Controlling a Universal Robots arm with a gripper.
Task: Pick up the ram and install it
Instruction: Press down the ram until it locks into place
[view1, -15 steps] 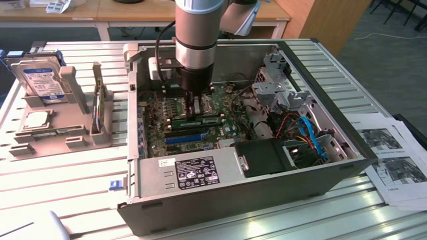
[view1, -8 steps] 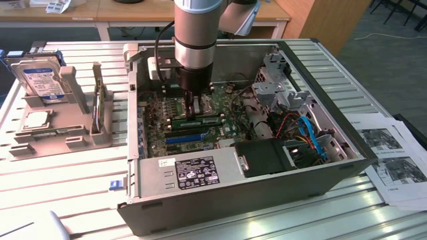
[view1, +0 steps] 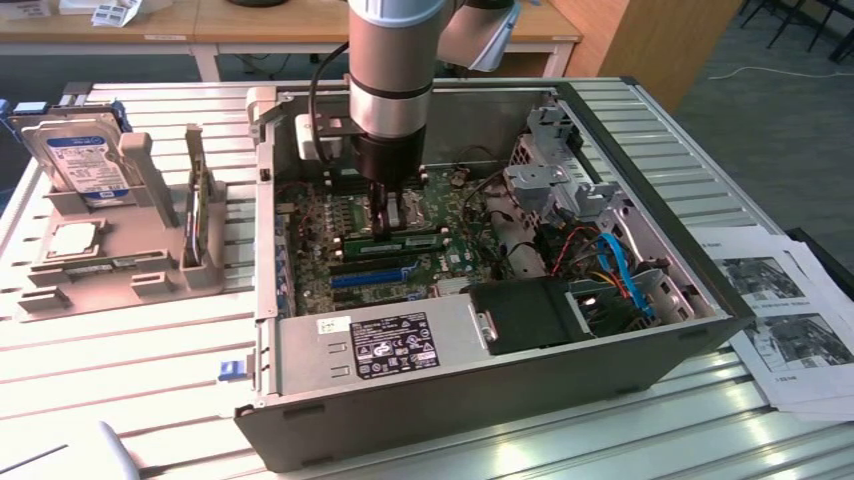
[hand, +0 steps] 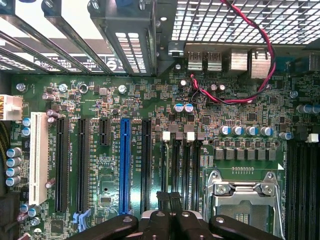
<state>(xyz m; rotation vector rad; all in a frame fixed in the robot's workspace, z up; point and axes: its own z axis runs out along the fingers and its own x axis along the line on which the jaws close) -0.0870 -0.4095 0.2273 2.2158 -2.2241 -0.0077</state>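
closed fingers (view1: 388, 226) press down on the ram (view1: 395, 242) lying in its motherboard (view1: 400, 262) slot

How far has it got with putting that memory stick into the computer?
Pickup looks done: the ram lies along a memory slot on the motherboard inside the case. In hand: the shut gripper is down right on it, apparently pressing. Left: seating. I cannot tell whether it is fully clicked in.
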